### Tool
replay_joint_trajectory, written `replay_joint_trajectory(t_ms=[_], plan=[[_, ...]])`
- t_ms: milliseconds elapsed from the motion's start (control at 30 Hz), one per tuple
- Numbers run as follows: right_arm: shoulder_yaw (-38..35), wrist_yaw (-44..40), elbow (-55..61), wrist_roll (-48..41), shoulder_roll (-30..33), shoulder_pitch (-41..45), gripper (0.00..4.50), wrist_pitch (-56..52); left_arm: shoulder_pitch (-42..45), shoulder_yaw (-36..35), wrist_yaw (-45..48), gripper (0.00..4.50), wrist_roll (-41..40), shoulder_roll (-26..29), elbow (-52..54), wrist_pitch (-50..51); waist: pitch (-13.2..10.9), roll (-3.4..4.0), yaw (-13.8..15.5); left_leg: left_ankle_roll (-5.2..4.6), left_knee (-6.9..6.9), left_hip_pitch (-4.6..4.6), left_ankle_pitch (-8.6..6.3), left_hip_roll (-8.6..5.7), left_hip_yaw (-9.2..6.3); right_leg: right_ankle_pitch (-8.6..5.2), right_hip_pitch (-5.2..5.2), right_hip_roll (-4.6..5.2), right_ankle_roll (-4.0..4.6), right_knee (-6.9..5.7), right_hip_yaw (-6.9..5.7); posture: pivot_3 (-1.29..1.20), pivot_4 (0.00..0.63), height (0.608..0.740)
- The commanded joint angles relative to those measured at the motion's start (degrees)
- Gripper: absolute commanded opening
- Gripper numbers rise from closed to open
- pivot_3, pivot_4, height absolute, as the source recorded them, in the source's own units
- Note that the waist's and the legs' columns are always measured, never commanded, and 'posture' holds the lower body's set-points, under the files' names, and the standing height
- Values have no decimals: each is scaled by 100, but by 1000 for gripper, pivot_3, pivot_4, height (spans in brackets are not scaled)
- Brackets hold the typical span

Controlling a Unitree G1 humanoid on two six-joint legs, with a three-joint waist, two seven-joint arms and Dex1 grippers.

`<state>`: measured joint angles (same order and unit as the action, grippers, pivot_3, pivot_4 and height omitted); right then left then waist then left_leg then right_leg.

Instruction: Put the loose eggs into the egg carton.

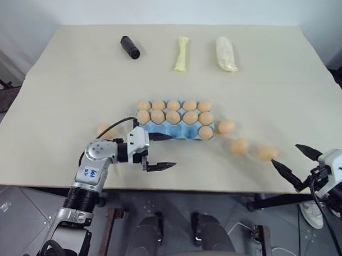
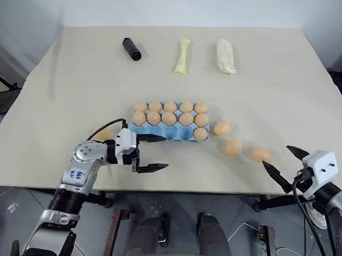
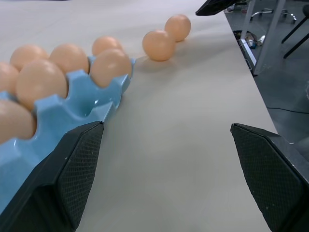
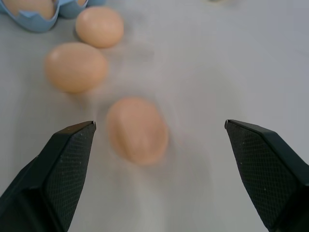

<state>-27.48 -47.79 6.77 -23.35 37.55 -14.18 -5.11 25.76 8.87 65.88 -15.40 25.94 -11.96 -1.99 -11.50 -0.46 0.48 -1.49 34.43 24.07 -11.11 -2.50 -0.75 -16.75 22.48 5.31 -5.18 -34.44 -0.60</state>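
Left gripper (image 1: 160,151) lies level beside the blue egg carton (image 1: 165,131), jaws spread, empty. Right gripper (image 1: 296,162) gapes near three loose tan eggs (image 1: 239,146).

Head stereo looks down; wrist cameras near table (image 1: 57,81).

Loose eggs (image 1: 239,146) beside egg carton (image 1: 165,130)
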Motion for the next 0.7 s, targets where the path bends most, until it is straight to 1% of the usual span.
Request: replay_joint_trajectory(t_ms=[33,100,200,300,400,467,600,700], plan=[[255,-376,-672,51,236,454,4500,38,-130,-202,-127,4477,-33,126,303,-27,0,0,42,0,0,0,0,1,-1,30,2,0,-55,-4,-1,0,150,740],[517,-628,-1222,155,361,887,4500,82,-266,-300,-240,4477,-44,211,456,18,0,1,15,0,0,0,-3,4,3,39,4,-1,-70,-4,0,0,150,740],[712,-823,-1593,210,404,1225,4500,208,-402,-362,-337,4477,-78,291,640,101,3,5,40,0,-1,0,-3,6,6,32,5,-1,-56,-3,1,0,150,740],[847,-960,-1789,250,412,1377,3929,287,-502,-438,-429,4500,-81,338,788,171,4,7,92,1,-2,2,-3,6,5,33,7,0,-57,-4,0,0,150,740],[878,-1007,-1829,255,413,1442,2861,342,-579,-536,-519,4500,-106,389,893,236,4,7,100,1,-1,4,-5,5,5,33,6,3,-57,0,0,0,150,740],[793,-959,-1660,211,464,1463,2216,311,-652,-659,-604,4500,-134,451,948,281,4,8,90,0,-1,5,-7,5,9,33,6,3,-56,2,4,0,150,740],[728,-877,-1239,117,521,1484,2216,211,-764,-833,-707,4500,-171,535,1006,351,5,10,75,1,-2,4,-7,6,10,32,7,3,-51,2,5,0,150,740],[847,-770,-505,-117,512,1677,2216,-140,-898,-1051,-839,4500,-234,597,1085,456,5,12,39,2,-4,4,-8,11,14,32,11,2,-51,0,8,0,150,740]])
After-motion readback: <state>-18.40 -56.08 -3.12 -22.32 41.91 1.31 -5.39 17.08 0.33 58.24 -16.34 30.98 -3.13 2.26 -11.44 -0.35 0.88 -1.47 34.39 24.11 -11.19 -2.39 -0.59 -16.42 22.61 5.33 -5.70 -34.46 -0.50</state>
